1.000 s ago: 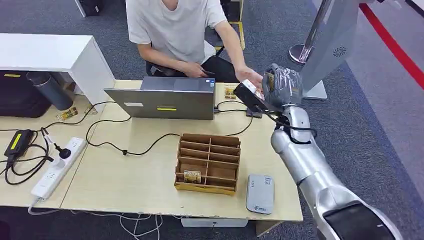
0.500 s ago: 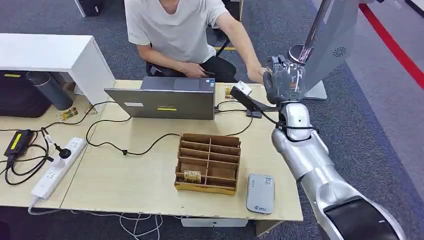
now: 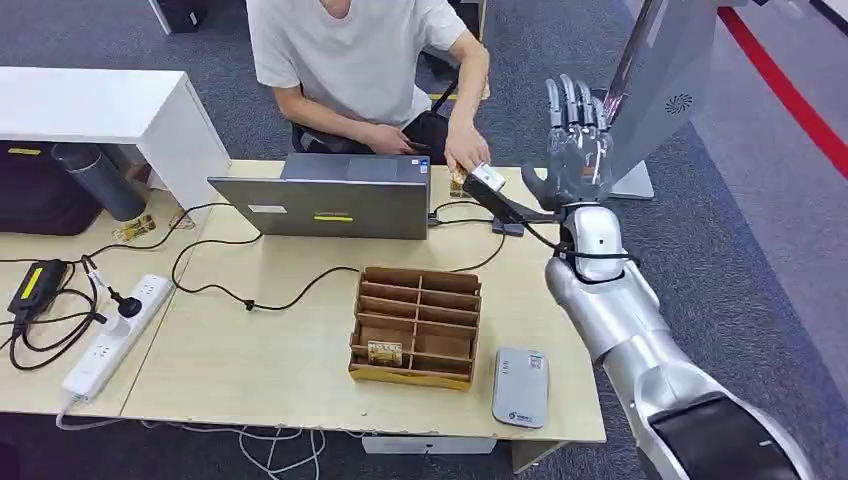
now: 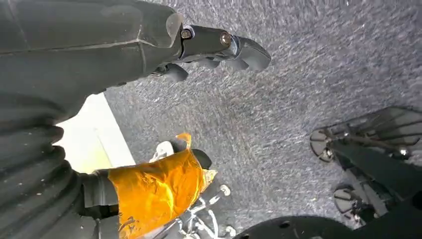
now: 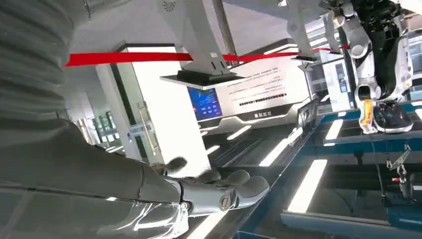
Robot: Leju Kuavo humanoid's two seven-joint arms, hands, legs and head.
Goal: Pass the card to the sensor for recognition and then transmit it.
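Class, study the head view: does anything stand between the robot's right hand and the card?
Yes, the robot's own black wrist camera stands in the gap. The person's hand touches what seems to be the card, at the far edge of the desk; the right hand hovers open alongside.

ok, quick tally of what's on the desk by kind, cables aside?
laptop: 1
card organiser: 1
grey reader: 1
power strip: 1
power brick: 1
Total: more than 6, counting the cards, dark bottle and small black box too
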